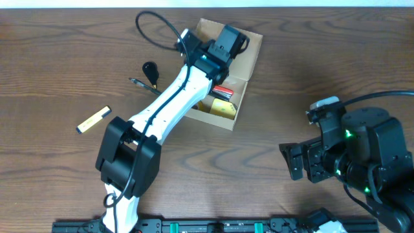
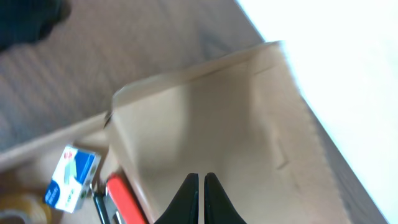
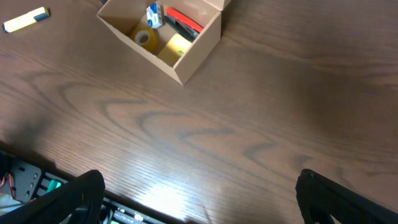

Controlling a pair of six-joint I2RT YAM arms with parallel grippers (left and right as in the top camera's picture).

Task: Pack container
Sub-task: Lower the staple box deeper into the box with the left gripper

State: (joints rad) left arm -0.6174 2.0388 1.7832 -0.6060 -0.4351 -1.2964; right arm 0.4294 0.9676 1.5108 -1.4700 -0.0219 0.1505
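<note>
This looks like a robot lab. A white robot arm and a black robot arm stand at a brown wooden table. A rail with green lights runs along its near edge.

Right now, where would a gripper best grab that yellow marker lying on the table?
Around the middle of the marker, coming straight down from above. It lies flat on the table with bare wood around it, long and slim, so closing across its narrow width should hold best.

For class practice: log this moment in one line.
left hand: shut at lid | right hand: open, empty | container: open
</note>
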